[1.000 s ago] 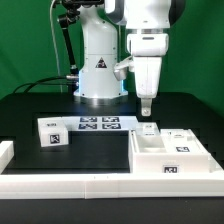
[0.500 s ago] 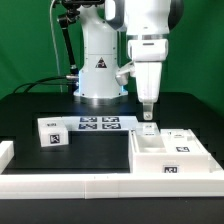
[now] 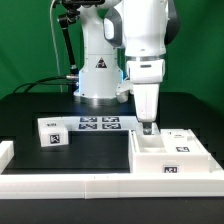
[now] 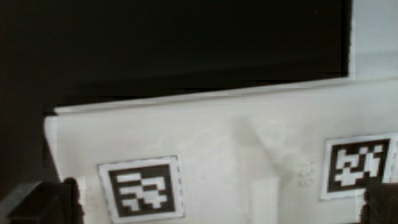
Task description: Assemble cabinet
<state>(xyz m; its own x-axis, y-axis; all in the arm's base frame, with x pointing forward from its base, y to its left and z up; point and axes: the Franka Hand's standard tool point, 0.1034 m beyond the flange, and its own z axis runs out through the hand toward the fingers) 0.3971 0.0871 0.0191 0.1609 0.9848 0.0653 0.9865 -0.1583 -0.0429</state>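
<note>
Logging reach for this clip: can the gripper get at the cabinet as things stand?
Probably yes: the gripper hangs close over the cabinet's far edge, and nothing shows between them.

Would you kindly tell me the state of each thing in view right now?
gripper: low at the cabinet's far corner; open.
cabinet: lying flat, compartments facing up, not lifted.
tagged block: resting apart from the cabinet, not held.
marker board: lying flat, nothing on it.

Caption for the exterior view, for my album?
Robot arm's gripper poised at the white cabinet, marker board lying nearby.
</note>
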